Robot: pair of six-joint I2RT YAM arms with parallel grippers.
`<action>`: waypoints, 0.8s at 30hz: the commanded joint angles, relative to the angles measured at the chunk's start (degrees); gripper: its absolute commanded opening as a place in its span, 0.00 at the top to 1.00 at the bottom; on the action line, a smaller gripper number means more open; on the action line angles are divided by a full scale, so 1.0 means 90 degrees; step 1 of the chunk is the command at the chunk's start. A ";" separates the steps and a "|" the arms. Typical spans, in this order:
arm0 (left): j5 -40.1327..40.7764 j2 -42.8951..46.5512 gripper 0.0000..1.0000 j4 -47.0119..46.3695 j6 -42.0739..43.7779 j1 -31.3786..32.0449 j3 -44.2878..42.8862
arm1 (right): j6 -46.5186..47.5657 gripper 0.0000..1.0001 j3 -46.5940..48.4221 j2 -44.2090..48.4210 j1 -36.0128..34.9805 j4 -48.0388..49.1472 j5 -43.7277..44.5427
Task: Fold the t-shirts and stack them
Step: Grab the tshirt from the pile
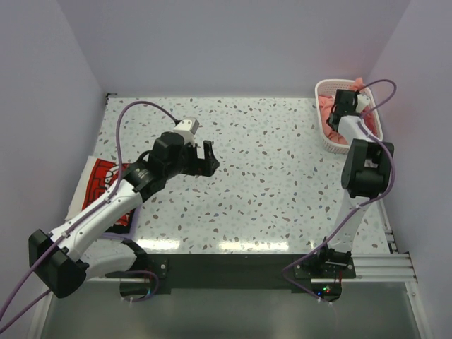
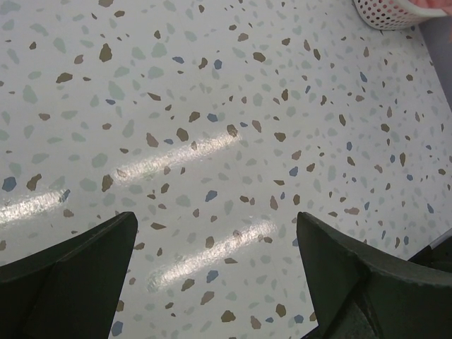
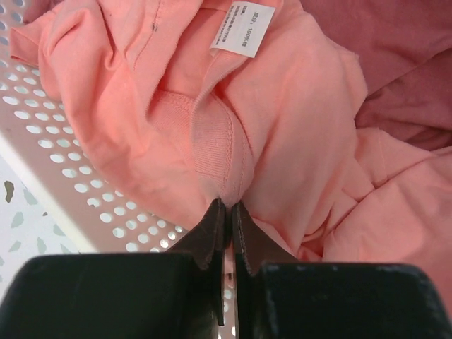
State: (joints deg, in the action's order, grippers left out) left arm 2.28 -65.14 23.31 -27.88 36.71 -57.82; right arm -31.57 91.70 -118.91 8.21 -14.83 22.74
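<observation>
T-shirts (image 1: 328, 113) mostly sit bunched in the basket (image 1: 353, 83) at the far right corner, seen from above, and my right gripper (image 1: 344, 106) reaches in among them. One white printed t-shirt (image 1: 99, 180) lies flat at the left edge of the table (image 1: 268, 176), partly under my left arm. It lies on a folded lavender one, so I judge a stack has been started. My left gripper (image 1: 207, 159) hangs over bare table.

From my left wrist, its fingers (image 2: 70, 275) stand wide apart, holding nothing.

From my right wrist, the fingers are pressed together, pinching the ribbed collar of a pink t-shirt (image 3: 282, 106) inside the basket, with a darker pink t-shirt (image 3: 395, 56) beside it. I reckon lifting out, folding and stacking are nearly all yet to do.
</observation>
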 commanded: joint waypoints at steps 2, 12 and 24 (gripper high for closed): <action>-0.0029 -0.0027 0.00 -0.0090 0.0012 -0.0046 0.0018 | -0.0193 1.00 -0.0344 0.0897 0.0045 0.0417 0.0041; 0.0020 0.0031 0.00 -0.0061 0.0012 -0.0046 -0.0011 | -0.0427 1.00 -0.1175 0.2645 0.0035 0.0710 -0.0260; 0.0244 0.0021 0.00 -0.0080 0.0012 -0.0046 0.0018 | -0.0525 1.00 -0.0357 0.4841 -0.0316 0.0134 -0.1256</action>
State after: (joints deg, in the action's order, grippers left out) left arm 3.07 -65.52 23.44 -27.88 36.53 -57.82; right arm -35.48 82.19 -81.47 6.24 -14.22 15.09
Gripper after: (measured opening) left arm 0.997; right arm 0.030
